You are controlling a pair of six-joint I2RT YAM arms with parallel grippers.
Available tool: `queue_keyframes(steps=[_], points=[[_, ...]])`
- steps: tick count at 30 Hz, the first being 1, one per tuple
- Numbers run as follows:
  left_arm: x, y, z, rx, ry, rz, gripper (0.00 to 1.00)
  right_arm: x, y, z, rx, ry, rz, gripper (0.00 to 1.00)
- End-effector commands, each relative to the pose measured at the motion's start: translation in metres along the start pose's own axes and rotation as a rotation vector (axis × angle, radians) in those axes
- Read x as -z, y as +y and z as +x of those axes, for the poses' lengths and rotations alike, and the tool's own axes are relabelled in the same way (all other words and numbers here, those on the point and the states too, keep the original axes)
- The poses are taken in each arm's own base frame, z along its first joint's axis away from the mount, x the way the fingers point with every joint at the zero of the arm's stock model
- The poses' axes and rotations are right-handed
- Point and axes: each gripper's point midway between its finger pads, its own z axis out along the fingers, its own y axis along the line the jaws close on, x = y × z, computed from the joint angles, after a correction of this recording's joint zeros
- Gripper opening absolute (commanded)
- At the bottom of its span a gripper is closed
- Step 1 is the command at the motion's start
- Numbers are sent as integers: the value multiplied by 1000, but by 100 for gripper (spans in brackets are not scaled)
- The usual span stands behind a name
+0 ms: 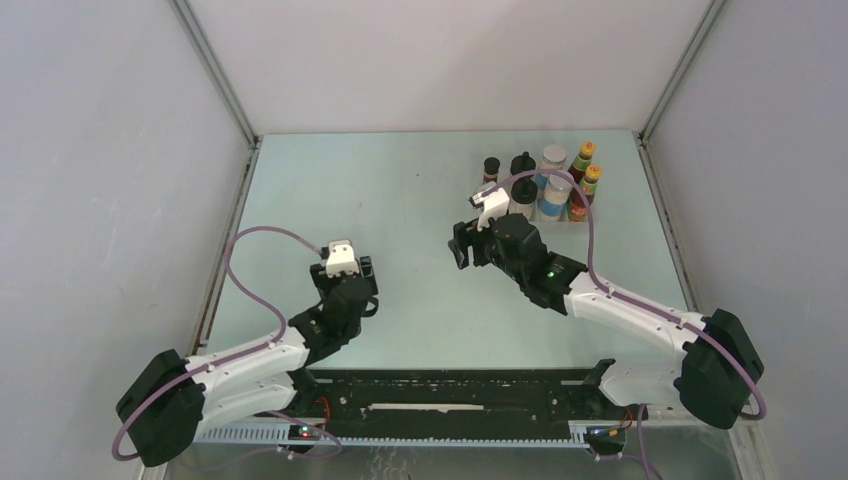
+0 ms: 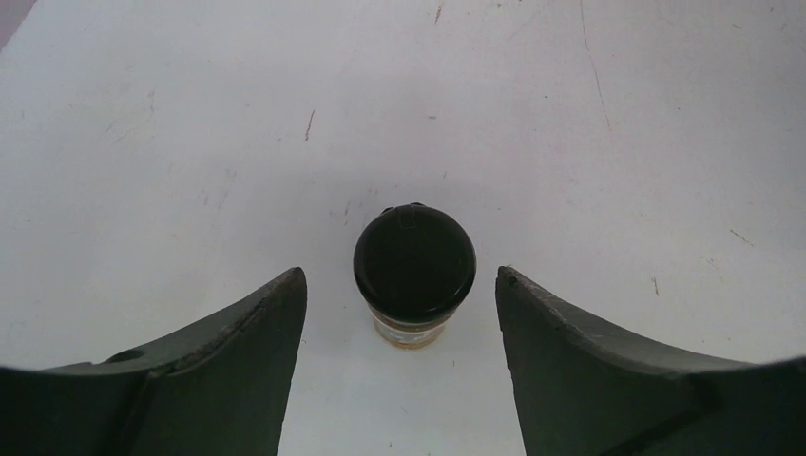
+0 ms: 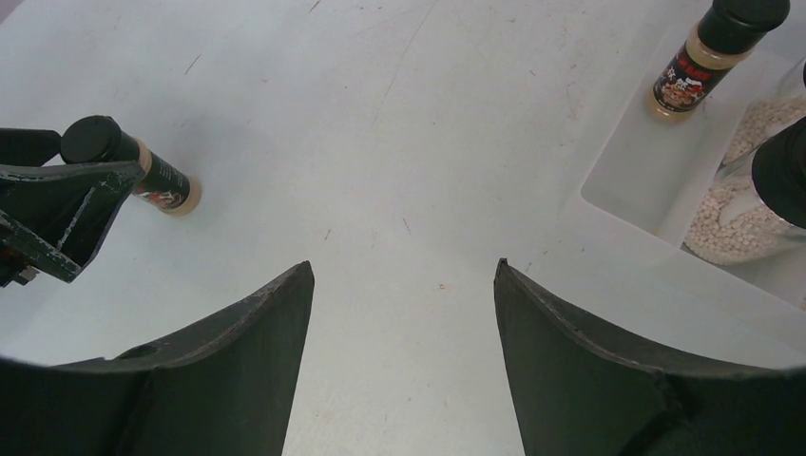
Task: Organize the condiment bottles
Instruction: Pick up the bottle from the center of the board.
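The left hand (image 2: 400, 274) hangs over the middle left of the counter (image 2: 190, 123), pointing down. Its fingers (image 2: 238, 361) are spread on either side of the lone jar (image 2: 414, 256). That jar stands upright with its black lid up and a pale band of contents showing below the lid. There is a clear gap between it and each finger, so the hand is open and grips nothing. From the top camera the hand hides this jar.

The right hand (image 3: 404, 268) is further right and farther out, just near-left of the tray (image 1: 565, 218). It is open as well, with only bare counter between its fingers. Its camera shows the lone jar off to the left, beside one finger of the left hand, and the tray to the right.

The white tray sits at the far right of the counter. The other bottles stand upright there, packed close together:
- Two red bottles (image 1: 586, 158) with yellow caps are at the right end.
- Two grey-lidded jars (image 1: 553, 160) with blue labels stand next to them.
- The black-lidded jars (image 1: 522, 165) are further left, and the nearer one holds white grains.
- A dark jar (image 1: 491, 168), small like the lone one, is at the left end.

I cannot tell whether the dark jar stands inside the tray or just at its rim.
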Motion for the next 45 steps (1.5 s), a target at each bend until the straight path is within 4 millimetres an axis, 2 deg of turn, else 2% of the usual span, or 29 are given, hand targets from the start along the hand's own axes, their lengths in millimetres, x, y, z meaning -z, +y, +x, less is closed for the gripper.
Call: queue_keyframes(steps=[1,5,10,13,18,28,30,34,40,45], points=[[-2,-6,-22,38,-64,-19,77,-1,3,-13,-12,-37,0,78],[-4,-7,-21,30,-64,-18,74,-1,3,-12,-12,-32,4,78],[-5,-10,-21,23,-68,-10,66,1,2,-11,-15,-36,7,78],[-6,-11,-21,20,-67,-8,60,2,1,-11,-16,-35,8,78],[-6,-12,-22,19,-71,-4,41,2,1,-10,-17,-35,11,78],[-6,-13,-24,16,-74,-3,27,2,-1,-10,-15,-33,17,78],[-5,-13,-25,20,-77,0,21,3,-1,-10,-14,-35,18,78],[-4,-13,-28,25,-79,8,2,3,-2,-11,-11,-36,24,78],[1,-16,-43,42,-89,27,0,5,-6,-14,-9,-47,40,78],[9,-27,-69,53,-107,88,0,11,-14,-22,-17,-69,66,78]])
